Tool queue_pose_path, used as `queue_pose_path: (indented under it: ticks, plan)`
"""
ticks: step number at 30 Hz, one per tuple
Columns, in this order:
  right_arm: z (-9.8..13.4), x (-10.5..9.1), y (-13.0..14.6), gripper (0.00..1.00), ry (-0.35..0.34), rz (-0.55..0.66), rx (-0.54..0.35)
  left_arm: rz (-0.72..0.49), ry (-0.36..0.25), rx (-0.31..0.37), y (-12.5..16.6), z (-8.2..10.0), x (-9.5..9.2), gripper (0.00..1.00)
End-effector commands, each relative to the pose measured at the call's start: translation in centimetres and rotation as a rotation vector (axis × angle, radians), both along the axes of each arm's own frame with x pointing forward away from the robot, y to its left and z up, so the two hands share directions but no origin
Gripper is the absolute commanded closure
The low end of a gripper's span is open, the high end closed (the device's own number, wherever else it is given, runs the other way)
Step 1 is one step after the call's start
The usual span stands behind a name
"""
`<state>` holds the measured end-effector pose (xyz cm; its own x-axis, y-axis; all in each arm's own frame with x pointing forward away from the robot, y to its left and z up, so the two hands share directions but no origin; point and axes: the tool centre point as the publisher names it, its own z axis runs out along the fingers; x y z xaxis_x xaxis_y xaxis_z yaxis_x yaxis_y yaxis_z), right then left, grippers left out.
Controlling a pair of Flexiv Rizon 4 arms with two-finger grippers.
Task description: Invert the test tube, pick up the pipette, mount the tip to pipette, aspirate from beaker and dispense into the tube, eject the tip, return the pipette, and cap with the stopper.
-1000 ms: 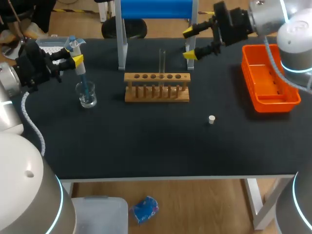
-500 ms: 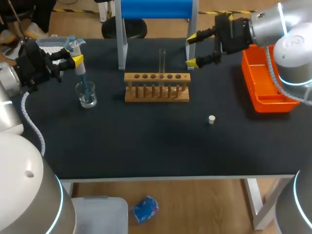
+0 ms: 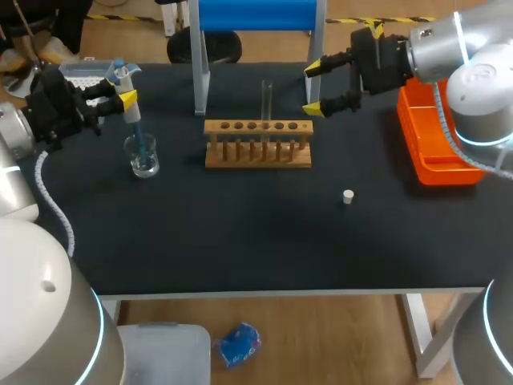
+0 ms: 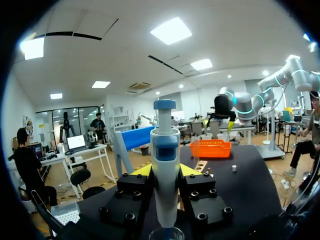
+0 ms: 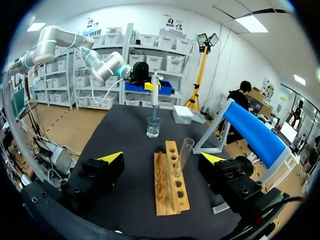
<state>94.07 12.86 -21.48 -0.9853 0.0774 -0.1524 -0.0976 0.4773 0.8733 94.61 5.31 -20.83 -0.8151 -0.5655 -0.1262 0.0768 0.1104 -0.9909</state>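
Left gripper [image 3: 124, 90] grasps pipette [image 3: 133, 114], axis vertical, tip down in beaker [image 3: 144, 159] below. Right gripper [image 3: 313, 87] released, wide; tube [image 3: 266, 100] upright ahead.

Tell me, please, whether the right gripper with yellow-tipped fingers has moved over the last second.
Yes. In the head view, the right gripper has shifted toward the right end of the wooden test tube rack and stands open.

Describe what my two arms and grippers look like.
The left arm and right arm are made of rounded silver-grey links with glowing cyan rings at the joints. A ribbed grey hose runs along each. The left gripper and right gripper are blocky, black and bolted, with wedge-shaped yellow tips.
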Motion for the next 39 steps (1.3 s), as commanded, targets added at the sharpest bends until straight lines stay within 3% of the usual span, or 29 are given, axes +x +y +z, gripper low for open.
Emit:
queue_pose_path:
  ticks: [1,17,32,39]
  plan:
    - [-1.1,2.0,0.5,0.00,0.008,0.046,-0.006,0.004,-0.002,0.000,-0.1,0.0,0.0,1.00]
    - [-5.2,5.0,2.8,0.00,0.086,0.088,-0.006,0.004,-0.002,0.000,-0.1,0.0,0.0,1.00]
    - [-5.3,5.9,4.0,0.00,0.109,0.114,-0.031,0.004,-0.002,0.000,-0.1,0.0,0.0,1.00]
    - [-5.0,5.6,4.5,0.00,0.079,0.134,-0.075,0.004,-0.002,0.000,-0.1,0.0,0.0,1.00]
